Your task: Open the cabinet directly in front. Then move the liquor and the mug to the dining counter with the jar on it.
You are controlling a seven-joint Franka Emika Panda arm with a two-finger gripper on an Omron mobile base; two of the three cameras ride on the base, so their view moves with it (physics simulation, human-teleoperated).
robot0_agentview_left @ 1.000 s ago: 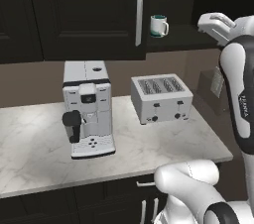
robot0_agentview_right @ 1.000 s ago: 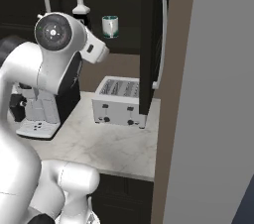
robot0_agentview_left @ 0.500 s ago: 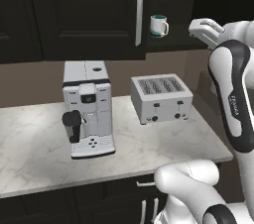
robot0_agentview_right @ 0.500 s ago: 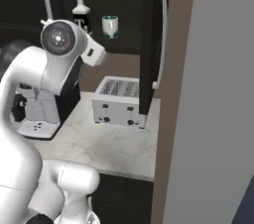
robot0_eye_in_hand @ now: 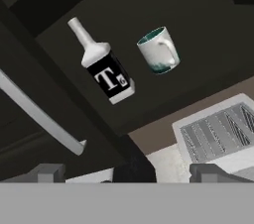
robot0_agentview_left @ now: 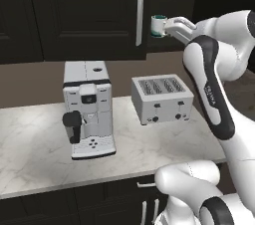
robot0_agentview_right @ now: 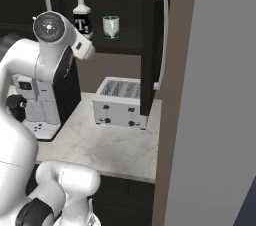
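the tall black-brown cabinet (robot0_agentview_right: 150, 45) stood open, right door swung out. the arm's two-finger gripper (robot0_eye_in_hand: 126, 171), fingers spread and empty, faced the slim pale-necked liquor bottle (robot0_eye_in_hand: 101, 64) and the teal-green mug (robot0_eye_in_hand: 158, 50) to its right on the shelf; next, i judged, closing in to grasp one.

Inside the black-brown cabinet (robot0_agentview_right: 150, 45) with silver bar handles, the liquor (robot0_eye_in_hand: 101, 64) is pale grey with a black label (a white "T"). Right of the liquor, the mug (robot0_eye_in_hand: 158, 50) is whitish, teal-rimmed. Below the cabinet, the toaster (robot0_agentview_left: 162, 98) is white on grey-veined marble.

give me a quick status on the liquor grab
Gripper open, empty, short of the shelf. Liquor and mug upright in the open cabinet. Path clear.
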